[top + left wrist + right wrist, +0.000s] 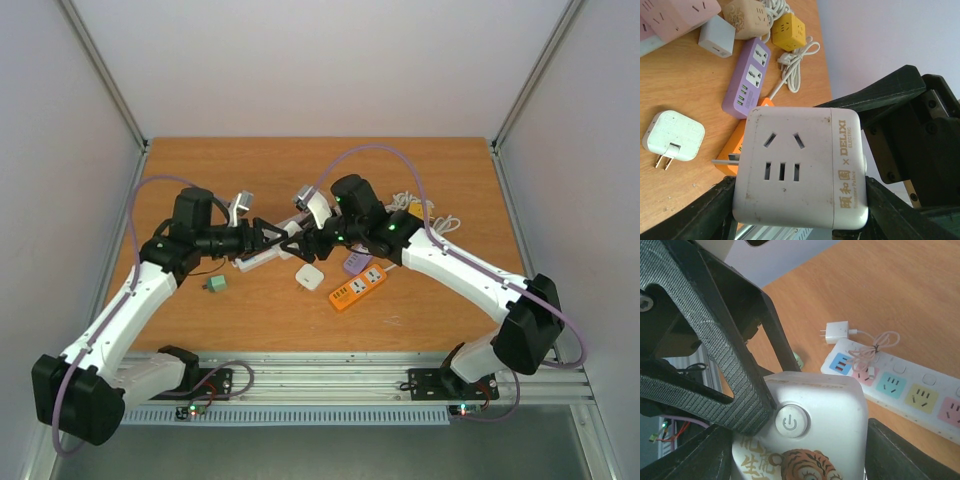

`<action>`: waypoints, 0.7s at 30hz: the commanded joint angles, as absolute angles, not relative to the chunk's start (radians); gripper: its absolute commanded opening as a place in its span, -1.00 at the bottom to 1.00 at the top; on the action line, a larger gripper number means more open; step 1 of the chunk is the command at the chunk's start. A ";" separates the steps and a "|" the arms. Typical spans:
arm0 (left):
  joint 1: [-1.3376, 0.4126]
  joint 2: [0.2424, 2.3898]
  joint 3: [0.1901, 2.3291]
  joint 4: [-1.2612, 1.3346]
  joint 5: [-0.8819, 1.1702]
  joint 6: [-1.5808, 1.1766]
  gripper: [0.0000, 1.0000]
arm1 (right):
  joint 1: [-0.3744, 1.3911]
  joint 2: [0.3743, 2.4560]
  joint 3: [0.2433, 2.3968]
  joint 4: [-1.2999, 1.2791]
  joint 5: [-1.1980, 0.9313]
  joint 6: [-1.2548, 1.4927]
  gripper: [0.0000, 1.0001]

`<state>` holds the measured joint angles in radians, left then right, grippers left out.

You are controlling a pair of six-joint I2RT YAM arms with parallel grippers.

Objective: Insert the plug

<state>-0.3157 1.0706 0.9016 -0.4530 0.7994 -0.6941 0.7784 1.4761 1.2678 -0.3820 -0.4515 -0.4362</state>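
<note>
Two grips, one target: left claw (800,187) and right claw (800,437) both clamp the hard-looking, probably slick socket cube (800,145) by flat sides, light plug (674,136) waiting on the bench (690,80).

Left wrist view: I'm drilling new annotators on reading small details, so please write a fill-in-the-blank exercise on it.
1. The cube between the left fingers bears the brand name ____.
2. The strip partly hidden behind the cube is ____ in colour.
3. The white adapter lying left of the cube shows ____ prongs.

Missing words: DELIXI; orange; two.
</note>
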 commanded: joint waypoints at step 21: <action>-0.215 1.086 0.982 -0.585 0.584 -0.662 0.82 | 0.787 1.635 1.329 -0.356 -0.201 -0.417 -0.47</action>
